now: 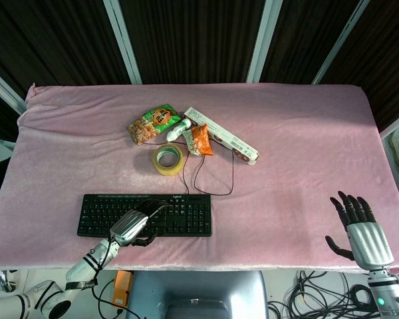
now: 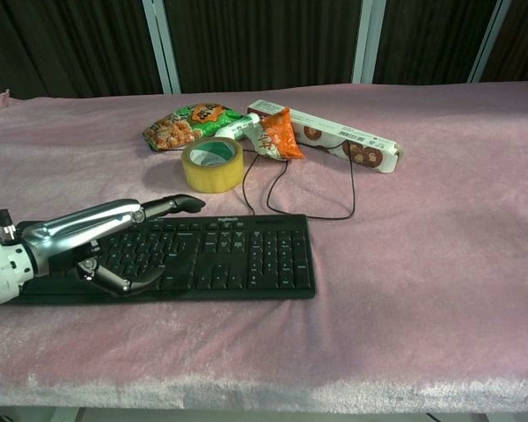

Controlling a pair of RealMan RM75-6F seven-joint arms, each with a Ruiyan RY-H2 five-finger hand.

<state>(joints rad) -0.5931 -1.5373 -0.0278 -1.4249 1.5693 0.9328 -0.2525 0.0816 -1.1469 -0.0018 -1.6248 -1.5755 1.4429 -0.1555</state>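
Pink-covered worktop [image 1: 306,133]: left hand [image 1: 134,224] lies flat over keyboard [image 1: 186,214], fingers [image 2: 172,206] extended, gripping nothing. Best press keys lightly, clear of the cable [image 1: 231,174]. Right hand [image 1: 359,226] idles open, near right.

The left robot hand [image 2: 114,237] lies over the left part of the keyboard [image 1: 186,216], hiding the keys beneath it; whether its fingers press them cannot be told. The chest view cuts its arm off at the left edge. The right robot hand [image 1: 359,229], far right of the keyboard, shows only in the head view. The white bottle [image 1: 178,130] beyond the keyboard lies between snack packets; the print is too small to read.
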